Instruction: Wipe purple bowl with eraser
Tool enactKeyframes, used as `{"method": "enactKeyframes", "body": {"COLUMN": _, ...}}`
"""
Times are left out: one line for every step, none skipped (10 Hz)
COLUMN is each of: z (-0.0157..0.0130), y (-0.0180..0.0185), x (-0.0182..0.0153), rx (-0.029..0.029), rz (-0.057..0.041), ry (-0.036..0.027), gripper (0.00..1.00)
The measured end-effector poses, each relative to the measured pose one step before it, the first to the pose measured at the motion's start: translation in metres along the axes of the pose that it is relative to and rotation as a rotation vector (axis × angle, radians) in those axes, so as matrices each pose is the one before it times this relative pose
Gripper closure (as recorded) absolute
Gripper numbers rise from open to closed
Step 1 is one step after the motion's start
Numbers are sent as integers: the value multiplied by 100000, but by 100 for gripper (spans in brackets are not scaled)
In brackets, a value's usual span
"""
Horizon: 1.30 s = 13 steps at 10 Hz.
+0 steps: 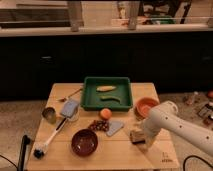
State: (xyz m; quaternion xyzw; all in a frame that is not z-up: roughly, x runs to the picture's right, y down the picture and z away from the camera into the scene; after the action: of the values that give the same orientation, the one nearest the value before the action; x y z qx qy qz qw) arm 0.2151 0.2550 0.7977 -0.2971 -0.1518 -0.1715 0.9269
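The purple bowl [84,141] is round, glossy and dark, and it stands near the front of the wooden table [65,161], left of the middle. The eraser [135,136], a small tan block with a dark bottom edge, lies on the table to the right of the bowl. My white arm comes in from the right and bends down to the eraser. My gripper [141,139] hangs right at the eraser's right side, open, and partly hides it. A stretch of bare table separates the gripper from the bowl.
A green tray [89,105] at the back holds a yellow and a green item. An orange bowl [147,106] stands behind the gripper. Between the bowl and the eraser lie a grey-blue sponge [115,128], dark grapes [98,125] and an orange fruit [105,113]. A white-handled brush [48,142] and a metal cup [49,115] are at the left.
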Motion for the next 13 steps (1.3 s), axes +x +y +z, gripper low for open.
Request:
{"method": "enactKeyframes", "body": {"z": -24, "y": 106, "x": 238, "rx": 404, "rz": 821, "ry": -1980, "gripper": 20}}
{"method": "enactKeyframes", "body": {"z": 3, "y": 53, "x": 162, "rx": 69, "rz": 461, "ry": -792, "gripper": 20}}
{"method": "enactKeyframes", "body": {"z": 80, "y": 5, "x": 132, "rx": -22, "rz": 369, "ry": -1037, "gripper": 20}}
{"method": "enactKeyframes", "body": {"z": 53, "y": 27, "x": 139, "rx": -87, "rz": 328, "ry": -785, "gripper": 20}}
{"method": "enactKeyframes", "body": {"z": 38, "y": 93, "x": 213, "rx": -40, "rz": 438, "ry": -494, "gripper": 20}}
{"method": "enactKeyframes", "body": {"z": 22, "y": 139, "x": 256, "rx": -89, "rz": 562, "ry": -467, "gripper": 20}}
{"method": "enactKeyframes", "body": {"z": 40, "y": 42, "x": 179, "rx": 54, "rz": 367, "ry": -385, "gripper": 21}}
{"method": "enactKeyframes", "body": {"z": 99, "y": 25, "x": 193, "rx": 9, "rz": 255, "ry": -377, "gripper": 28}}
{"method": "enactKeyframes", "body": {"z": 43, "y": 56, "x": 245, "rx": 70, "rz": 210, "ry": -128, "gripper": 38}}
{"method": "enactKeyframes", "body": {"z": 43, "y": 230, "x": 314, "rx": -234, "rz": 387, "ry": -60, "gripper": 49}}
{"method": "enactKeyframes", "body": {"z": 28, "y": -35, "x": 217, "rx": 467, "rz": 148, "ry": -34, "gripper": 58}}
{"method": "enactKeyframes", "body": {"z": 29, "y": 89, "x": 226, "rx": 55, "rz": 88, "ry": -137, "gripper": 69}}
{"method": "enactKeyframes", "body": {"z": 26, "y": 357, "x": 275, "rx": -575, "rz": 402, "ry": -230, "gripper": 79}}
